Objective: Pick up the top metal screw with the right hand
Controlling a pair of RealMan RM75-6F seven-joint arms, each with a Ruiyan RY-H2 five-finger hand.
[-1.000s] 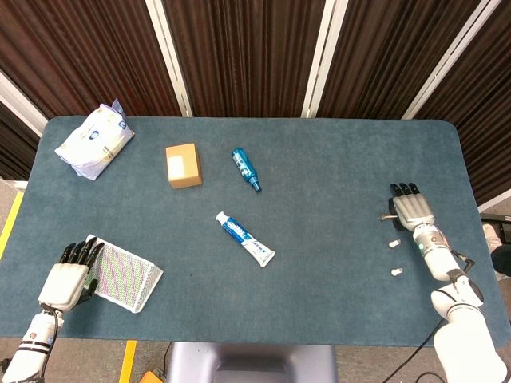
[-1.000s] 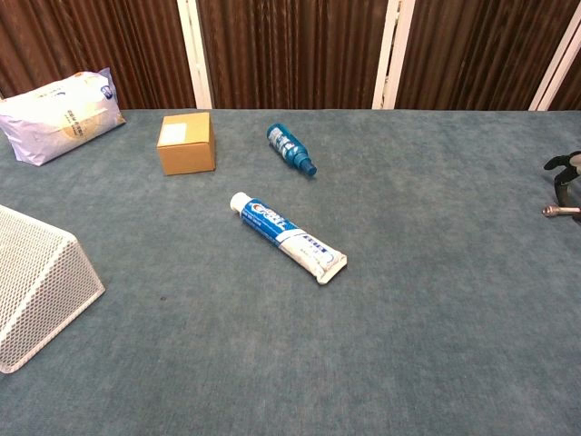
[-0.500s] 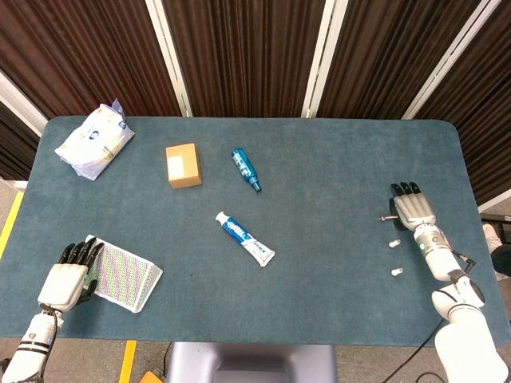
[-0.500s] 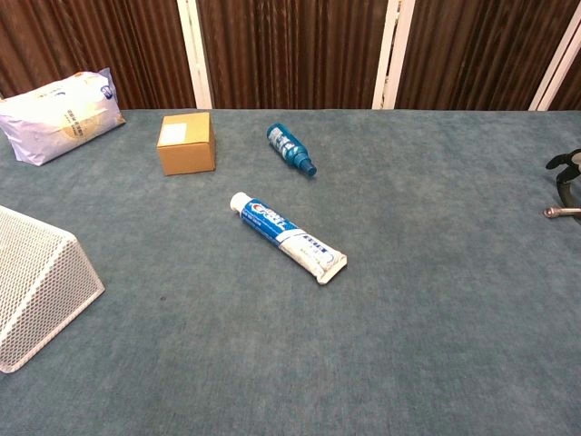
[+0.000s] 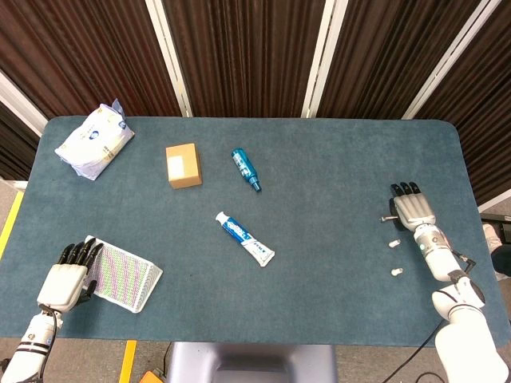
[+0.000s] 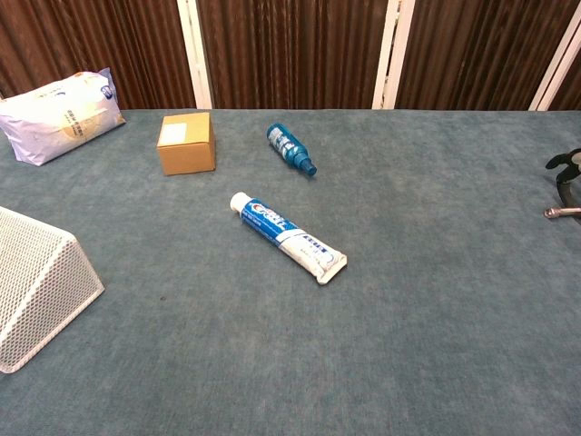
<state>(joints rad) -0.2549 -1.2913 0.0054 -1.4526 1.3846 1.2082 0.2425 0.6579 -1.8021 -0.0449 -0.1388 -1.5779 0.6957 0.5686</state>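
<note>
**Right hand on the top screw, far right of table**

Your right hand (image 5: 413, 209) lies palm down near the table's (image 5: 335, 167) right edge, fingers together and pointing away from you. The top screw (image 5: 386, 217) pokes out at its left side, touching the hand; can't tell if it's actually pinched. Two more screws (image 5: 394, 243) lie just below. Your left hand (image 5: 68, 281) rests against the mesh basket (image 5: 124, 277), fingers loosely extended.

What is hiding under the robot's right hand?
A metal screw pokes out from under the right hand; only its tip shows. The hand covers the rest, so whether the fingers grip it cannot be seen.
</note>
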